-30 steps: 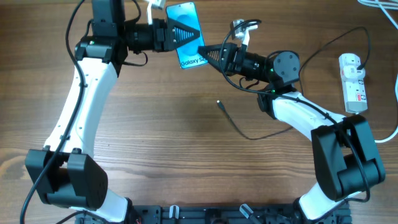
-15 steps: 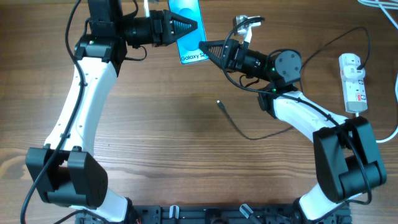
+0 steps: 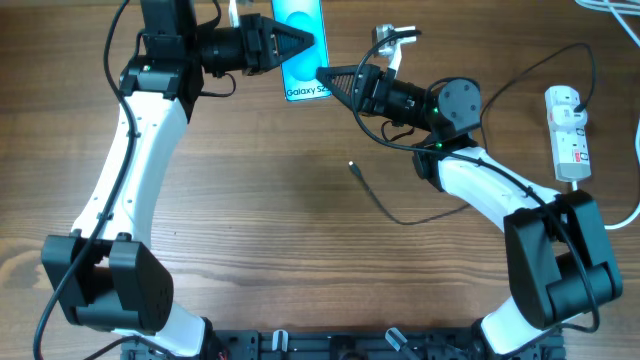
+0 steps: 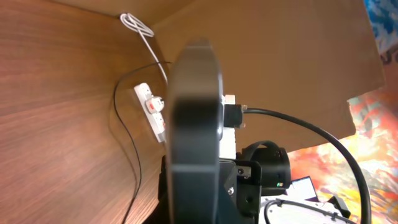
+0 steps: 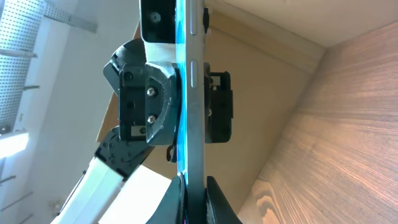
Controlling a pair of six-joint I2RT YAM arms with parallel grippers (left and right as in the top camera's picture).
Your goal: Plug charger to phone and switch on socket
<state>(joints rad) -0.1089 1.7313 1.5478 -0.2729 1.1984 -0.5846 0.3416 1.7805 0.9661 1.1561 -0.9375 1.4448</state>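
The phone is held off the table at the far edge of the workspace, screen facing up in the overhead view.

The left gripper reaches in from the left. Its jaws are clamped across the phone's upper half, one finger on each face. The right gripper reaches in from the right, and its jaws pinch the phone's right edge near the "Galaxy S25" lettering. In the right wrist view the phone appears edge-on, with both right fingertips pressed against it.

The charger lies slack on the table. Its silvery-tipped connector rests on bare wood below the phone, well apart from it and touching neither gripper. From the connector the black cable runs right, passes under the right arm, then loops up towards the socket.

The socket lies flat near the right edge of the table, well apart from both grippers. A thick white cord runs just beside it. The right wrist and forearm lie between the phone and the socket.
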